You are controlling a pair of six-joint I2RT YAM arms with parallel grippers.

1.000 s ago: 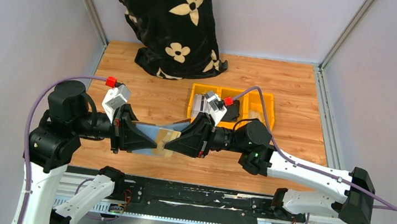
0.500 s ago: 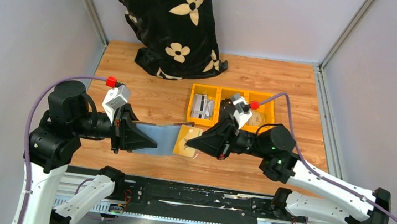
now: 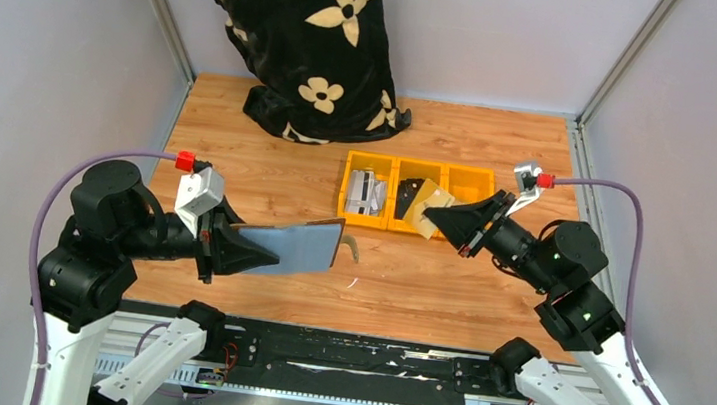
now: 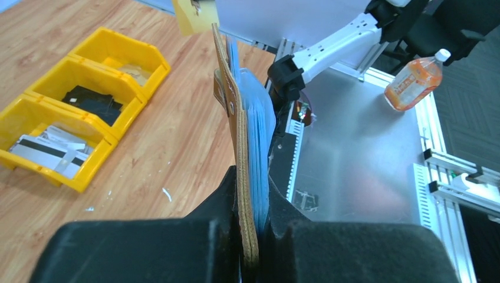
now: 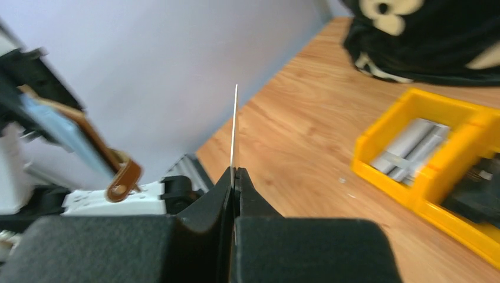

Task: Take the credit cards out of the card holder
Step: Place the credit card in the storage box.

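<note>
Wooden desk [image 3: 269, 153] up top: my L pincer [image 3: 247, 251] is clenched on the small flat brown leather-like card holder [image 3: 302, 247], raised off the desk, blue sleeves showing, tab dangling. R pincer [image 3: 448, 218] grips a thin pale rectangular card [image 3: 426, 210], well apart from the holder, over the middle yellow plastic bin [image 3: 419, 165].

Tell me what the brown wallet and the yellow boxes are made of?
The card holder looks like matte brown leather or imitation leather, with a thick raw tan edge. Its sleeves look like shiny bluish plastic. The yellow bins look like hard, glossy plastic.
</note>
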